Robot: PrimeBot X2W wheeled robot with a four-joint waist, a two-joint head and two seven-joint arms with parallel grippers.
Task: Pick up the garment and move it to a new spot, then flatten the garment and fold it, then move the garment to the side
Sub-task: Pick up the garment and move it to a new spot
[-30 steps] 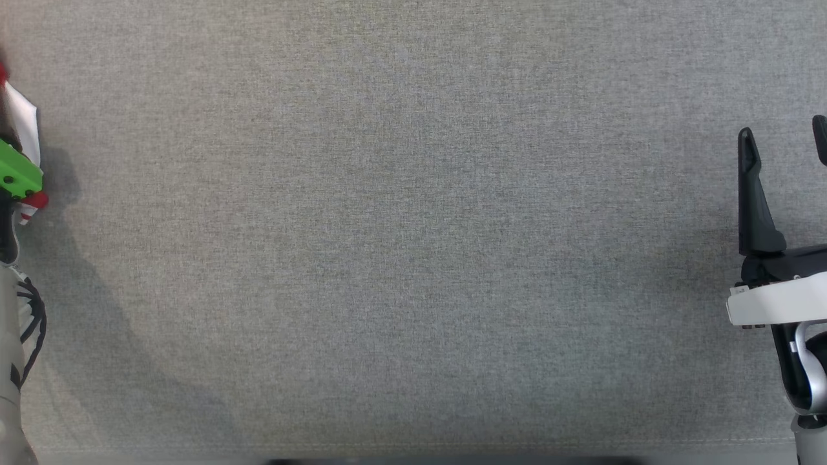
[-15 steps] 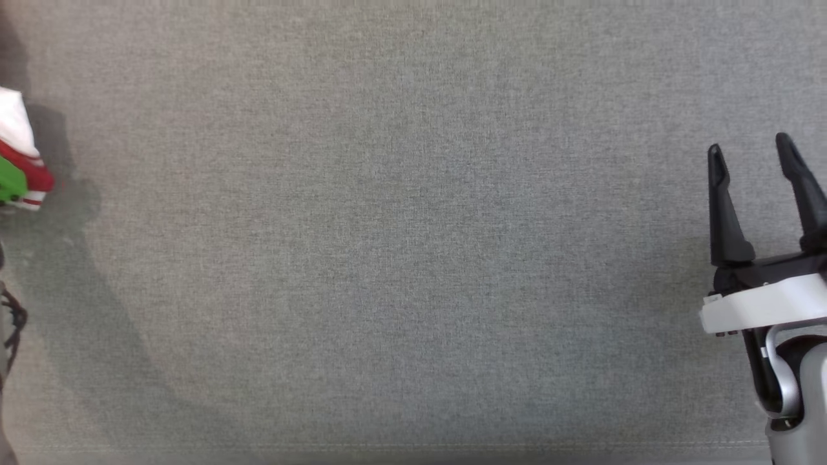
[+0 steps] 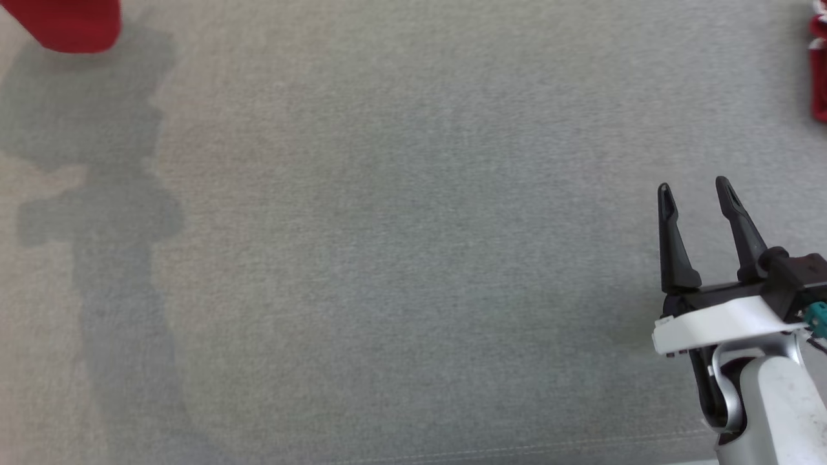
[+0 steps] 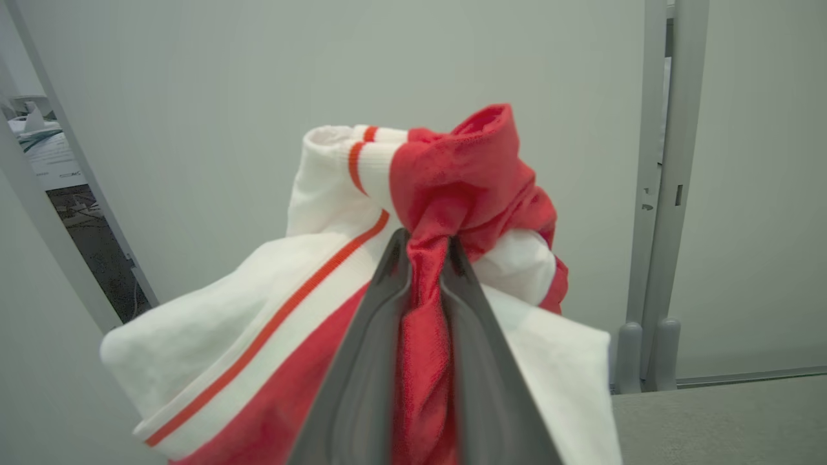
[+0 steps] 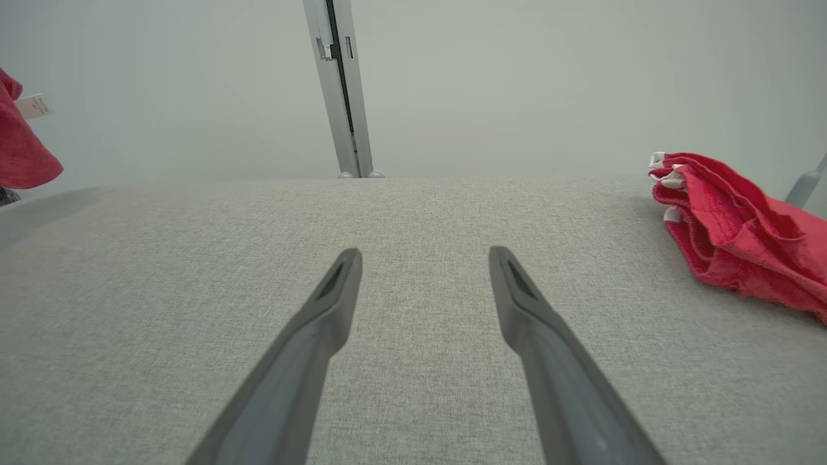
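Observation:
In the left wrist view my left gripper (image 4: 423, 242) is shut on a bunch of the red and white garment (image 4: 465, 174), held up in the air in front of a pale wall. White panels hang down on both sides of the fingers, the left one with orange-red stripes. A red end of the garment (image 3: 64, 22) hangs at the top left corner of the head view, casting a shadow on the grey table (image 3: 387, 258). It also shows at the left edge of the right wrist view as the garment (image 5: 22, 145). My right gripper (image 3: 694, 190) stands open above the table at the right, with nothing between its fingers.
Another red cloth with white trim (image 5: 736, 245) lies folded on the table at the far right, and it appears as the red cloth (image 3: 819, 71) at the right edge of the head view. A grey post (image 5: 342, 90) stands behind the table's far edge.
My left gripper has shut on the garment and lifted it off the table. The head camera has shifted, so the whole picture has moved. The right gripper stays open.

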